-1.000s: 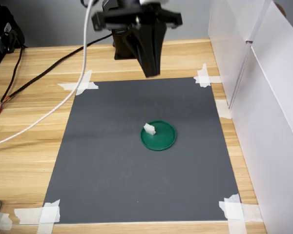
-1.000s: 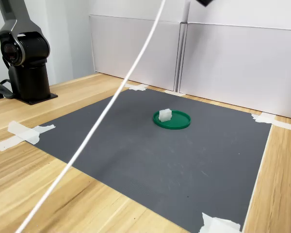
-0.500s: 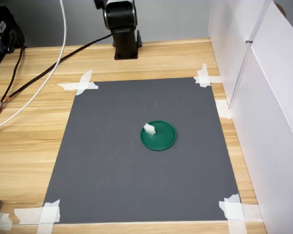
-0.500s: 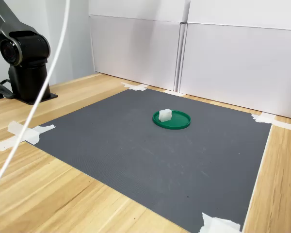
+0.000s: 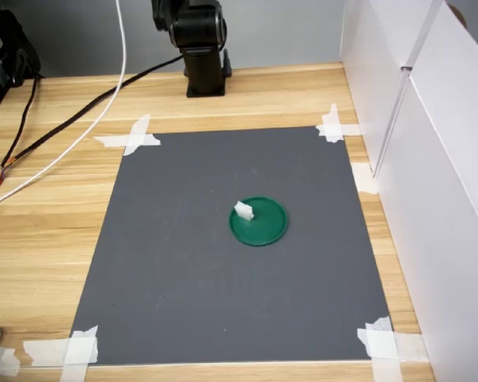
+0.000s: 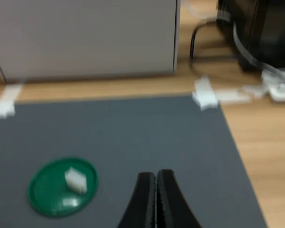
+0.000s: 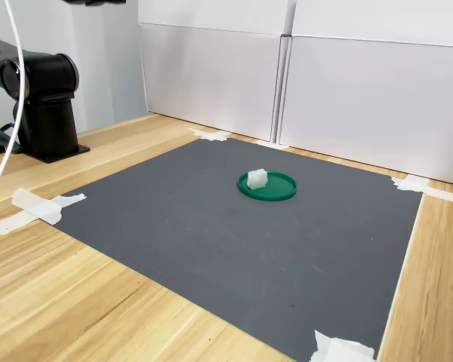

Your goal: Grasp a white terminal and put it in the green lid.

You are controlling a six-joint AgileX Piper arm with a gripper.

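Wrist view: we see the hand empty, its fingers pressed together, raised well clear of the lid. We find the terminal already lying inside the lid, off-centre toward its rim. Around the lid, the mat on the worktop is bare, so we judge the placement done.

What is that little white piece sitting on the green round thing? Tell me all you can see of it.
The tiny white plastic block is roughly rectangular with an uneven, notched-looking top; finer detail is too small to make out. It rests inside the flat round dark-green plastic lid, near the rim and off-centre, towards the first exterior view's left. Only the lid touches it. The robot's hand is shut and well clear of it.
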